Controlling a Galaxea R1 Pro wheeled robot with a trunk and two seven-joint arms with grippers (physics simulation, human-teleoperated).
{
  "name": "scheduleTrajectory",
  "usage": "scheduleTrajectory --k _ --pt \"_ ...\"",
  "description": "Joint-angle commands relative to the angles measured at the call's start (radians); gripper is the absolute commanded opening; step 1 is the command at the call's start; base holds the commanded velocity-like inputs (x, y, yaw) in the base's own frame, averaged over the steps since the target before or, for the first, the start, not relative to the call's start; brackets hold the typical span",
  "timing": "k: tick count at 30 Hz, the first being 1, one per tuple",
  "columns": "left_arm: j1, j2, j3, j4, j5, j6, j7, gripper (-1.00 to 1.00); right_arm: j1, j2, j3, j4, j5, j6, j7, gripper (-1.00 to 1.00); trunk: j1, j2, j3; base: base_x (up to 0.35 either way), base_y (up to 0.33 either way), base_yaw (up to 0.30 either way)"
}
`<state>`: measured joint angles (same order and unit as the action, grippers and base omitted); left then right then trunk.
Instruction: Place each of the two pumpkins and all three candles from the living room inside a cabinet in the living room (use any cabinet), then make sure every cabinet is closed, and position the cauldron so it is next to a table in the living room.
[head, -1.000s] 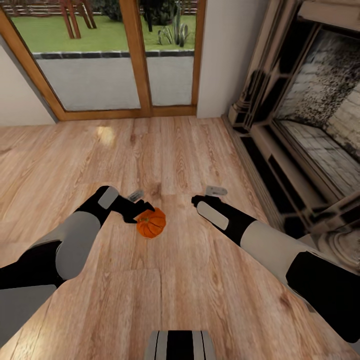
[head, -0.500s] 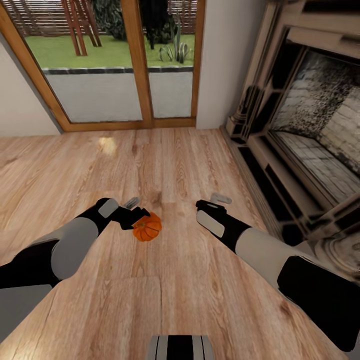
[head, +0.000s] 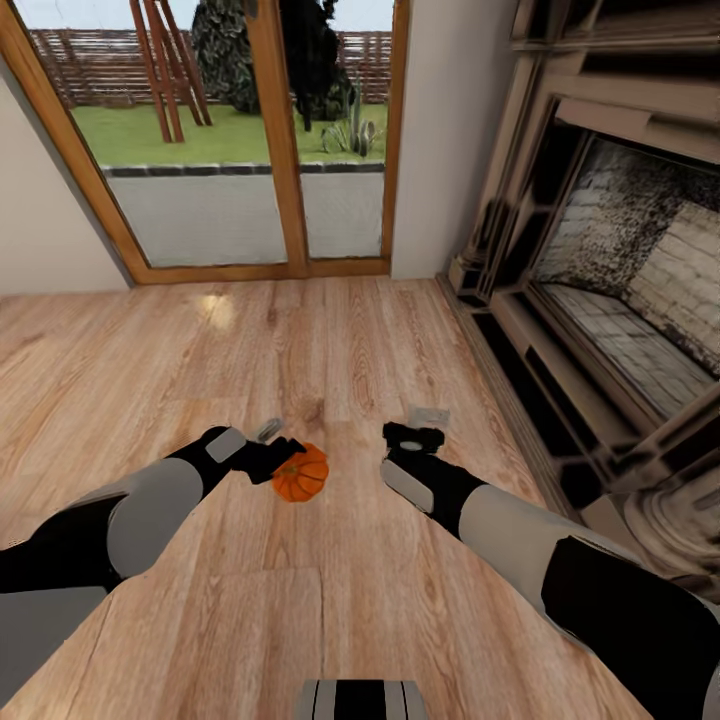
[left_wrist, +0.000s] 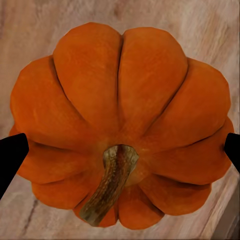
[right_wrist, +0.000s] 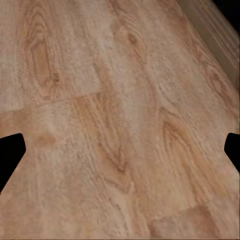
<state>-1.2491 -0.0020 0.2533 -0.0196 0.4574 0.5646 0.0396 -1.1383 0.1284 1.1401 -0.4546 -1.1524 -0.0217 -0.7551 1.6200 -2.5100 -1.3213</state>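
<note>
A bright-orange pumpkin (head: 301, 474) with a brown stem hangs just above the plank floor in front of me, and my left gripper (head: 287, 459) is shut on it. In the left wrist view the pumpkin (left_wrist: 125, 120) sits stem toward the camera, with the dark fingertips (left_wrist: 11, 152) pressed against its two sides. My right gripper (head: 414, 436) hovers over the floor to the pumpkin's right, open with nothing in it. Its right wrist view has bare planks between the wide-apart fingertips (right_wrist: 10, 150). The candles, cabinet and cauldron are out of view.
An ornate stone fireplace surround (head: 560, 300) runs along the right side. Wood-framed glass doors (head: 250, 150) stand straight ahead, with grey wall (head: 440, 140) beside them. Light wood floor (head: 330, 340) lies open between me and the doors.
The whole picture has shifted down, so the head camera has tilted up. The pumpkin has stayed in my left gripper. My right gripper has turned slightly inward.
</note>
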Motion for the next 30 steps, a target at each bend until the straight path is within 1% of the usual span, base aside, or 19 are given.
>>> scheduleTrajectory --k 1,2,6,10,13,14,15,17,18,19,21,24,28,30 --pt "0.017 -0.007 0.006 -0.002 -0.001 -0.035 -0.012 -1.0 0.001 0.0 0.027 -0.002 0.058 -0.034 -0.024 1.0 -0.001 0.0 0.003 0.0 0.0 0.0" --pt "0.02 -0.008 0.006 -0.002 -0.001 -0.043 -0.014 -1.0 0.002 0.0 0.031 -0.002 0.07 -0.04 -0.033 1.0 -0.001 0.0 0.007 0.0 0.0 0.0" --pt "0.024 -0.01 0.006 -0.002 -0.002 -0.056 -0.017 -1.0 0.004 0.001 0.037 -0.003 0.089 -0.048 -0.047 1.0 -0.003 0.001 0.023 0.0 0.0 0.0" --pt "0.027 -0.01 0.006 -0.002 -0.002 -0.057 -0.017 -1.0 0.005 0.001 0.036 -0.002 0.088 -0.048 -0.045 1.0 -0.005 0.002 0.038 0.0 0.0 0.0" --pt "0.048 -0.011 0.006 -0.002 -0.002 -0.058 -0.017 -1.0 0.012 0.0 0.036 -0.001 0.088 -0.048 -0.044 1.0 -0.006 0.003 0.05 0.0 0.0 0.0" --pt "0.056 -0.011 0.006 -0.002 -0.002 -0.059 -0.017 -1.0 0.019 0.0 0.036 -0.001 0.088 -0.048 -0.043 1.0 -0.006 0.003 0.054 0.0 0.0 0.0" --pt "0.075 -0.012 0.006 -0.002 -0.002 -0.061 -0.018 -1.0 0.035 0.002 0.038 -0.003 0.089 -0.048 -0.04 1.0 -0.007 0.003 0.057 0.0 0.0 0.0" --pt "0.083 -0.012 0.006 -0.002 -0.002 -0.076 -0.019 -1.0 0.039 0.003 0.039 -0.004 0.089 -0.048 -0.036 1.0 -0.008 0.004 0.065 0.0 0.0 0.0" --pt "0.093 -0.018 0.006 -0.002 -0.002 -0.111 -0.019 -1.0 0.041 0.004 0.039 -0.004 0.088 -0.048 -0.022 1.0 -0.008 0.004 0.069 0.0 0.0 0.0" --pt "0.099 -0.02 0.006 -0.002 -0.002 -0.125 -0.019 -1.0 0.042 0.004 0.039 -0.004 0.088 -0.048 -0.013 1.0 -0.009 0.004 0.073 0.0 0.0 0.0" --pt "0.12 -0.031 0.006 -0.001 -0.002 -0.184 -0.019 -1.0 0.056 0.004 0.039 -0.004 0.088 -0.048 0.039 1.0 -0.01 0.005 0.081 0.0 0.0 0.0" --pt "0.138 -0.04 0.006 -0.001 -0.003 -0.218 -0.018 -1.0 0.08 0.004 0.038 -0.004 0.089 -0.048 0.088 1.0 -0.011 0.005 0.092 0.0 0.0 0.0" --pt "0.162 -0.046 0.006 -0.001 -0.009 -0.24 -0.02 -1.0 0.09 0.005 0.039 -0.004 0.089 -0.049 0.108 1.0 -0.013 0.006 0.108 0.0 0.0 0.0" --pt "0.172 -0.056 0.006 -0.001 -0.028 -0.262 -0.021 -1.0 0.095 0.005 0.039 -0.004 0.088 -0.049 0.115 1.0 -0.014 0.007 0.115 0.0 0.0 0.0"
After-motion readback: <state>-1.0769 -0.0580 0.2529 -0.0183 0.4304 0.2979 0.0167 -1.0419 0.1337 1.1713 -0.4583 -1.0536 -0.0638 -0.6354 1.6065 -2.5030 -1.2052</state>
